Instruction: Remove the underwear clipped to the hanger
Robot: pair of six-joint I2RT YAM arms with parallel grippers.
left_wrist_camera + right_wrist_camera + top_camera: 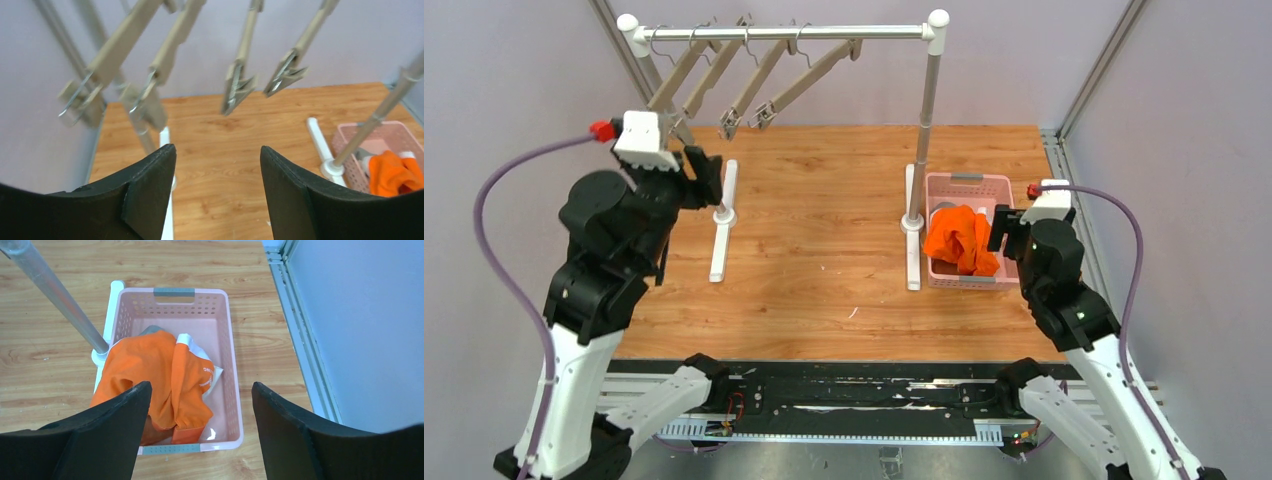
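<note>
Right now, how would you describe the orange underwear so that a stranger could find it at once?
On the wooden table, find the right post of the clothes rack. A pink basket stands beside its foot, and the orange underwear lies heaped inside. It is the only bright orange cloth there, with white print, covering a grey piece.

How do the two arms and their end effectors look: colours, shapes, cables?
The left arm and the right arm have black upper joints and white lower links. Each wrist carries a white block with a red plug, from which a lilac cable loops down. The left end effector and the right end effector each have two broad, matte black fingers tapering to blunt tips.
</note>
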